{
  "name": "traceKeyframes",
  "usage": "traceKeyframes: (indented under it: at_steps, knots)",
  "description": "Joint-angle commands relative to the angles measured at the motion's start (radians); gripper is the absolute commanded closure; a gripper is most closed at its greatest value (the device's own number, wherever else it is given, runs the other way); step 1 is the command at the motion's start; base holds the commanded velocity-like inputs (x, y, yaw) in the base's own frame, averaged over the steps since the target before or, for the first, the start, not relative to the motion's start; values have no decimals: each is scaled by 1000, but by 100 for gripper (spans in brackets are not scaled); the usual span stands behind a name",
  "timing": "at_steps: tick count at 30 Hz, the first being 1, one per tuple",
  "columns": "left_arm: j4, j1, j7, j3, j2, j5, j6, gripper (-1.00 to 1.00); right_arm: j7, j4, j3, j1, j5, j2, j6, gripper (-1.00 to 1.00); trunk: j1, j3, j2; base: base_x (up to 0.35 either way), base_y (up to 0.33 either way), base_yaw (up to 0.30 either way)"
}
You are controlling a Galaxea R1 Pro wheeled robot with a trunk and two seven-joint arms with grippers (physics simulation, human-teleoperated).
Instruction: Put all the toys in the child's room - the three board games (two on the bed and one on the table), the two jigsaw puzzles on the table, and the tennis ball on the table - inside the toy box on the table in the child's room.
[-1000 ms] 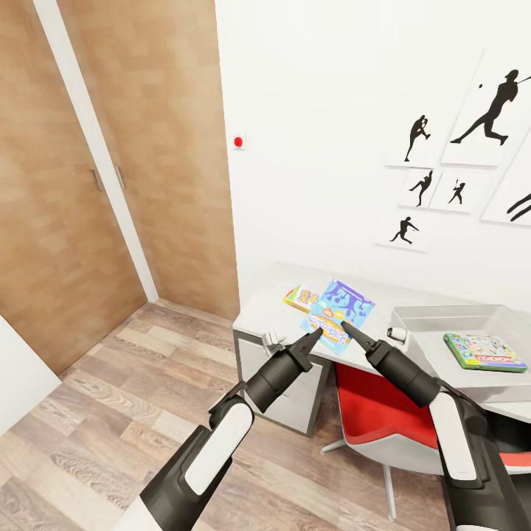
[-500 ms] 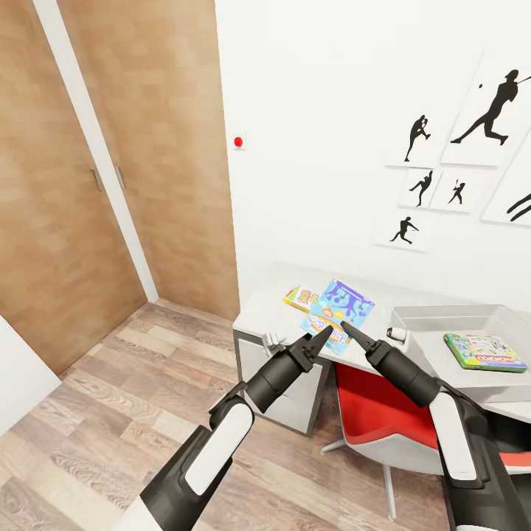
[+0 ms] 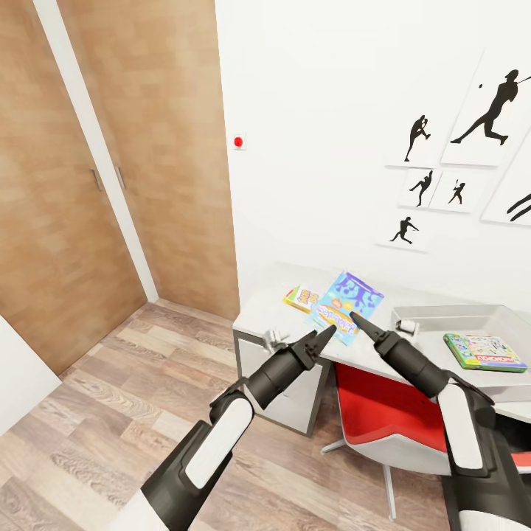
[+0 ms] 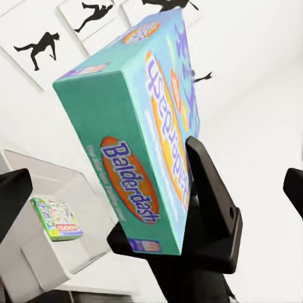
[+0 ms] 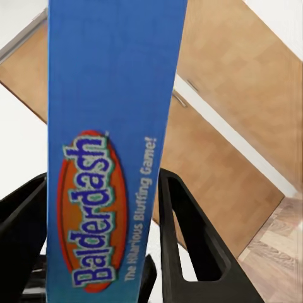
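While the right gripper (image 3: 355, 318) has its jaws clamped on the edge of the light-blue Balderdash board game (image 3: 344, 296), the box sits tilted up between its fingers (image 5: 189, 233), held just above the table (image 3: 269, 313). Left gripper (image 3: 325, 335) hangs a little short of the box's near edge with its jaws parted, nothing in them. Slim yellow-red-green game (image 3: 300, 297) lies flat on the table, just past the left jaws. Off beyond the right jaws, the toy box (image 3: 442, 316) already has the MY MONOPOLY box (image 3: 484, 351) inside.
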Motion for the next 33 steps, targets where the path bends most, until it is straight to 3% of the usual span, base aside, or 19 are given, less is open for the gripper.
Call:
traceKeyframes:
  at_steps: [1,4,10,11,12,15,16,22,28,33]
  knots:
    - [0,-1,-3,1,0,11,9,-100,2,0,-1,-1,-3,0,8,100,1,-2,-2,0,0,0]
    - [-2,-21,8,3,1,9,72,-100,-41,11,-71,-35,-3,-16,89,100,1,-2,-2,0,0,0]
    - [1,-53,37,11,7,7,162,-100,-107,3,-140,-69,1,-56,218,100,1,-2,-2,0,0,0]
    - [3,-62,47,16,18,7,190,-100,-127,-8,-158,-78,1,-89,262,100,1,-2,-2,0,0,0]
    - [3,-62,47,16,18,7,190,-100,-127,-8,-158,-78,1,-89,262,100,1,-2,-2,0,0,0]
    - [0,-67,56,33,43,6,213,-100,-144,-19,-175,-86,-2,-138,303,100,1,-2,-2,0,0,0]
    - [8,-65,62,52,65,5,219,-100,-150,-24,-185,-90,-5,-173,324,100,1,-2,-2,0,0,0]
    - [15,-58,62,74,95,5,211,-100,-154,-26,-200,-93,-10,-199,339,100,1,-2,-2,0,0,0]
    - [1,-55,74,82,109,5,207,-100,-155,-28,-206,-95,-11,-207,345,100,1,-2,-2,0,0,0]
    - [-27,-59,147,88,116,17,219,-100,-155,-37,-209,-95,-11,-236,346,100,1,-2,-2,0,0,0]
